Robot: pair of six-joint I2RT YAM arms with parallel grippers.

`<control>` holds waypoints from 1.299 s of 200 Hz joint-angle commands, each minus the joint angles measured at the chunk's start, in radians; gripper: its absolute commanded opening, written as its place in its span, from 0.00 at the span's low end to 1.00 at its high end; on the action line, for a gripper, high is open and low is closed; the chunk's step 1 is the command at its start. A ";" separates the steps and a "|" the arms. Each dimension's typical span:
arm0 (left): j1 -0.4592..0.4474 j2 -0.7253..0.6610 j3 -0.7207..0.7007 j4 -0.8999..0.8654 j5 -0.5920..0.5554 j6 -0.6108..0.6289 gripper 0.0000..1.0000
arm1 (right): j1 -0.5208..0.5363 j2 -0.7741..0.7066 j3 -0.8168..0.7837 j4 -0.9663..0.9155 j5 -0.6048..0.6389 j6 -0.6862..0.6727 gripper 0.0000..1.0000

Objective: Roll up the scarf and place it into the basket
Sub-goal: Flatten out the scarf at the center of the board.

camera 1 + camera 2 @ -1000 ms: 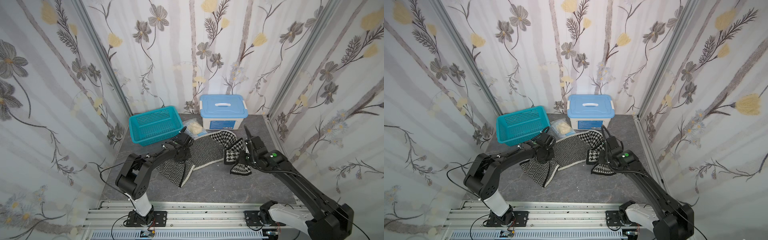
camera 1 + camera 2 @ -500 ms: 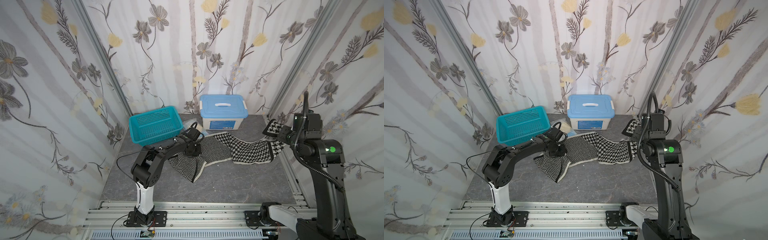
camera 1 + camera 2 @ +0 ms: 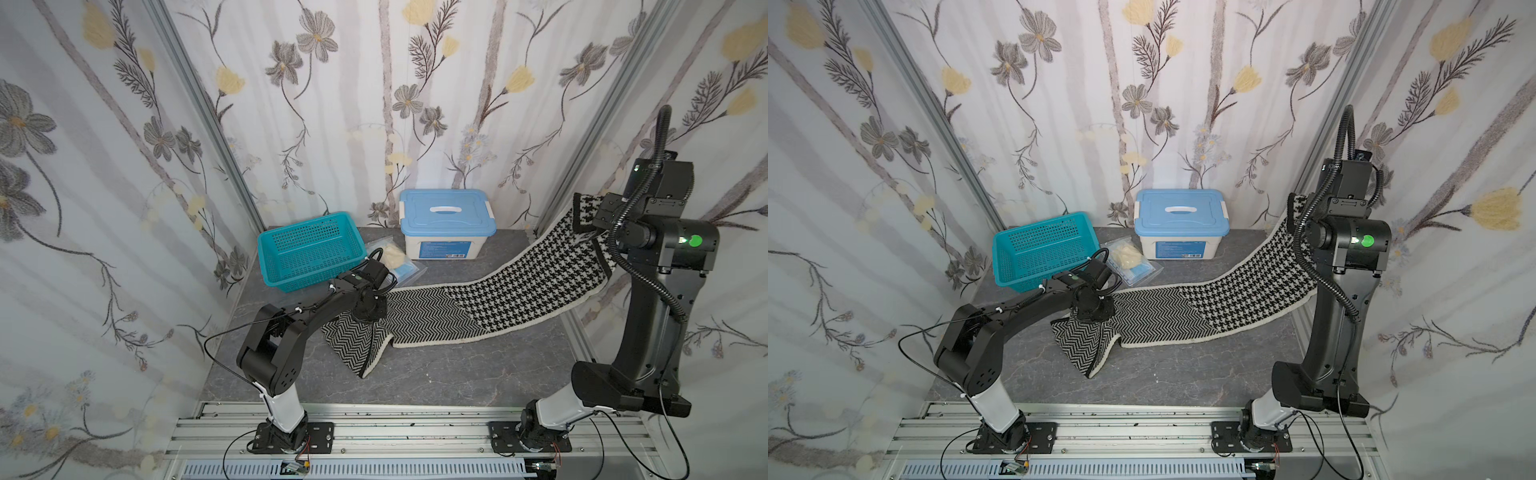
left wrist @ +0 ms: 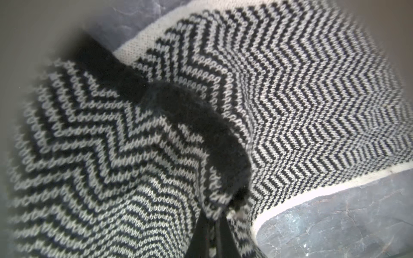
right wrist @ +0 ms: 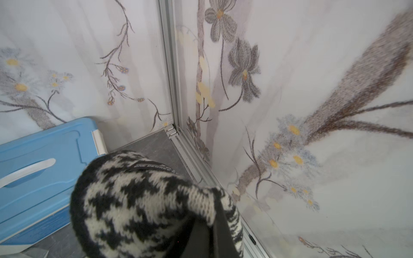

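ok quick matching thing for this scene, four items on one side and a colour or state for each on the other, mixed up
1 scarf
2 basket
3 box
4 bag

A blue lid shut on top
B one end raised in the air
C clear, cream stuff inside
D teal and empty

Pairs: 1-B, 2-D, 3-A, 4-C
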 commanded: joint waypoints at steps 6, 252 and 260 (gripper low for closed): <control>0.018 -0.013 0.017 -0.020 0.056 0.087 0.16 | -0.040 0.002 0.040 0.005 0.051 -0.027 0.00; 0.006 0.055 0.037 0.029 -0.017 0.016 0.40 | 0.360 -0.284 -0.737 0.055 -0.136 0.252 0.00; -0.010 0.064 0.050 0.019 -0.041 0.015 0.39 | 0.363 -0.305 -0.778 0.063 -0.156 0.265 0.00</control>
